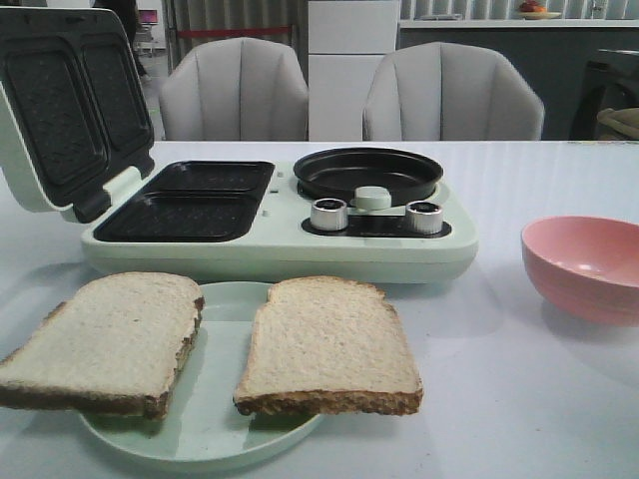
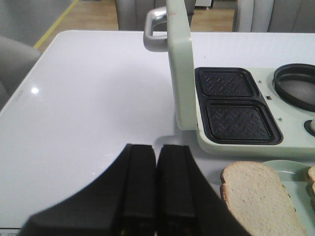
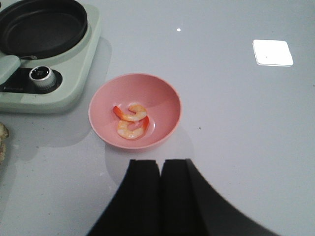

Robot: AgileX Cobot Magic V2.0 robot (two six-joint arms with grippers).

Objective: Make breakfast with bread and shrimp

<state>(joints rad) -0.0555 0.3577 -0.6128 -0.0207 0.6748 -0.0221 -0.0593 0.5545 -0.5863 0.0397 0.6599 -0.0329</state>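
A glossy white table (image 1: 559,399) fills the lower part of the front view, and a bright square of reflected light (image 3: 272,52) sits at the upper right of the right wrist view. Behind the table stand two pale grey upholstered chairs (image 1: 237,92) side by side. Between them rises a white cabinet (image 1: 351,60). Light wooden floor with a yellow line (image 2: 86,14) shows at the upper left of the left wrist view

A dining area in a home or showroom: padded grey chairs (image 1: 238,90) behind a white desk (image 1: 519,399), a white cabinet (image 1: 349,60) beyond.
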